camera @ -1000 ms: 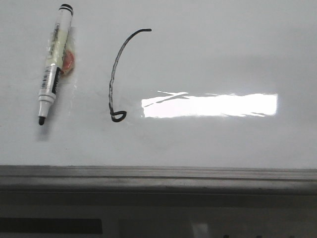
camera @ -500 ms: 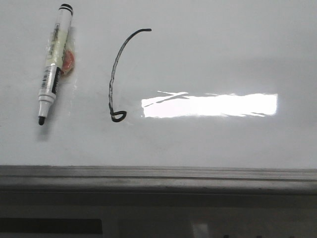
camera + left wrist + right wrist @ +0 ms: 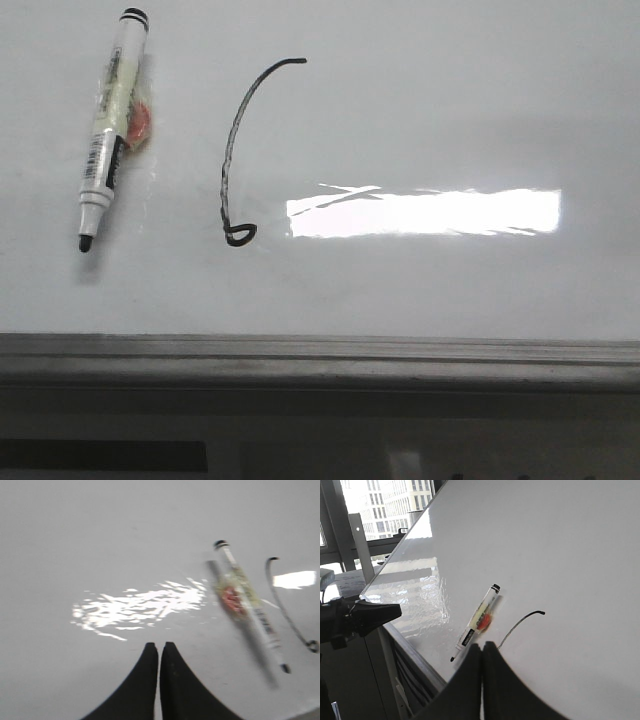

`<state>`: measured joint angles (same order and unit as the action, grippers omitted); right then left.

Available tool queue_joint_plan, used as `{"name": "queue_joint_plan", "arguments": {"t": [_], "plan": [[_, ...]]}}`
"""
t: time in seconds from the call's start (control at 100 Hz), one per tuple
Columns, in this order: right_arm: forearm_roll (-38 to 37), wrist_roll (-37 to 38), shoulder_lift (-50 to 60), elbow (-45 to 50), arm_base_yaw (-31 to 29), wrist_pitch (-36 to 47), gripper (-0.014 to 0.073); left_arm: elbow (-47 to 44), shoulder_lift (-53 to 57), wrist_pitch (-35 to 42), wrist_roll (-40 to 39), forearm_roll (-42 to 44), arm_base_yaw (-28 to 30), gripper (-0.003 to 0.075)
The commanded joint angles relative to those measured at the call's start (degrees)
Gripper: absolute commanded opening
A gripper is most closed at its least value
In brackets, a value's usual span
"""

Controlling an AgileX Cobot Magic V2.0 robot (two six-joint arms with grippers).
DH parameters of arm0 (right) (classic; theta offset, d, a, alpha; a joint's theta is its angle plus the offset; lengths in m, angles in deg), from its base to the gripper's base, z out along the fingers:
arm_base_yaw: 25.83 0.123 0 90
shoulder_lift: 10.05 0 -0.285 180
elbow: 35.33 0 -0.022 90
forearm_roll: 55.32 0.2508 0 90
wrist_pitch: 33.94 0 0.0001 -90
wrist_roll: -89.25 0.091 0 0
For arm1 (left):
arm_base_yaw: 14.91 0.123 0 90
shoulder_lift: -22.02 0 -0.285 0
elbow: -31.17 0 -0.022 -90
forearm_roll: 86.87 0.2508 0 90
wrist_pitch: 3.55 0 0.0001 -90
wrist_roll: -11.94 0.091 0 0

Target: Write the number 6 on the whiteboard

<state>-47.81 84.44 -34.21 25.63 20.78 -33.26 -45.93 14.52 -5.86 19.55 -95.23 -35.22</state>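
On the whiteboard (image 3: pixel 420 120), toward its left side, the number 6 (image 3: pixel 235 150) stands as a thin black stroke: a long arc that starts with a short hook at the far end and curves down to a tiny loop near the grey metal ledge (image 3: pixel 320 355). Just to the left of it lies a marker (image 3: pixel 108 135), flat on the board and apart from the stroke, its bare black tip pointing toward the ledge and its black end cap away from it. A small orange-red patch (image 3: pixel 140 122) shows at the marker's side about midway along the barrel. A bright rectangular glare (image 3: pixel 425 212) sits to the right of the loop.

There is no container anywhere in sight; nothing sits inside anything.

From the left wrist, the left gripper (image 3: pixel 159 647) hangs over bare board with its two dark fingers pressed together, nothing between them, the marker and the stroke off to one side. From the right wrist, the right gripper (image 3: pixel 482 647) is likewise closed and empty, the marker and the arc of the 6 beyond its tips. In that view the left arm (image 3: pixel 360 617) shows at the board's edge, with windows (image 3: pixel 385 505) behind.
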Motion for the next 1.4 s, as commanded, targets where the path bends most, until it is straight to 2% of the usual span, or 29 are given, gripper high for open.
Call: {"name": "queue_joint_plan", "arguments": {"t": [0.0, 0.07, 0.26, 1.05, 1.19, 1.39], "plan": [[-0.58, -0.16, -0.21, -1.35, 0.01, 4.75, -0.0064, -0.12, 0.58, 4.2, -0.08, 0.45, 6.4, -0.002], [-0.58, -0.16, -0.21, -1.35, 0.01, 4.75, -0.0064, -1.72, 1.8, 3.71, -0.08, 0.57, 10.44, -0.002], [-0.58, -0.16, -0.21, -1.35, 0.01, 4.61, -0.0064, -1.54, 1.8, -12.81, -0.18, 0.6, 15.82, -0.002], [-0.7, -0.16, -0.21, -1.11, -0.88, 4.23, -0.0064, -1.54, 1.72, -12.65, -0.18, 0.72, 16.2, -0.002], [-0.7, -0.16, -0.32, -0.29, -7.54, 4.56, -0.0064, -1.54, 1.72, -12.65, -0.18, 0.72, 16.2, -0.002], [-0.7, -0.16, -0.32, 3.51, -28.37, 5.22, -0.0064, -1.54, 1.72, -12.65, -0.18, 0.72, 16.2, -0.002]]}}
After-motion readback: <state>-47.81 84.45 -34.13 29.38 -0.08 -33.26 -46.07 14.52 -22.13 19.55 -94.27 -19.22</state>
